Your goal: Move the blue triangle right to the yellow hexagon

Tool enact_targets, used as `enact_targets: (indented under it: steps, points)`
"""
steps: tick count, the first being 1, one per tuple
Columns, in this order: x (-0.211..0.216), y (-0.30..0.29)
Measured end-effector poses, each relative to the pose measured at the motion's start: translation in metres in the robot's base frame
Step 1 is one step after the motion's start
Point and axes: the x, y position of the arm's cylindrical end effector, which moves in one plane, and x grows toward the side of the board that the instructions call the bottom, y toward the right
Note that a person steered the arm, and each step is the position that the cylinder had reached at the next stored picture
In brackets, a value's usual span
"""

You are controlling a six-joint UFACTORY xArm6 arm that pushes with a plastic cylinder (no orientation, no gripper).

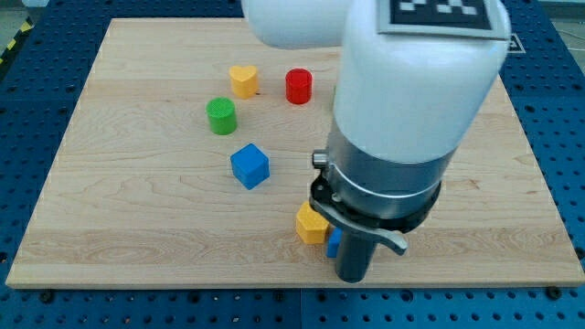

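The yellow hexagon (311,223) lies on the wooden board (137,228) near the view's bottom, partly hidden by my arm. A small sliver of a blue block (334,242), whose shape I cannot make out, shows just right of and below the hexagon, touching it or nearly so. My dark rod comes down beside it, and my tip (355,277) is right next to the blue sliver, on its right and slightly below. The large white and grey arm body (411,100) covers the board's right middle.
A blue cube (249,166) sits left of and above the hexagon. A green cylinder (221,116), a yellow heart (243,80) and a red cylinder (299,86) lie nearer the view's top. The board's bottom edge runs just below my tip.
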Motion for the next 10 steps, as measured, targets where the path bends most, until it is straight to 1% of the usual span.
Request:
enact_targets:
  steps: [3, 5, 7, 8, 9, 10]
  points:
    - [-0.001, -0.043]
    - [-0.023, -0.041]
    - [-0.023, -0.009]
    - [-0.023, 0.019]
    - [-0.012, 0.041]
    - [-0.011, 0.043]
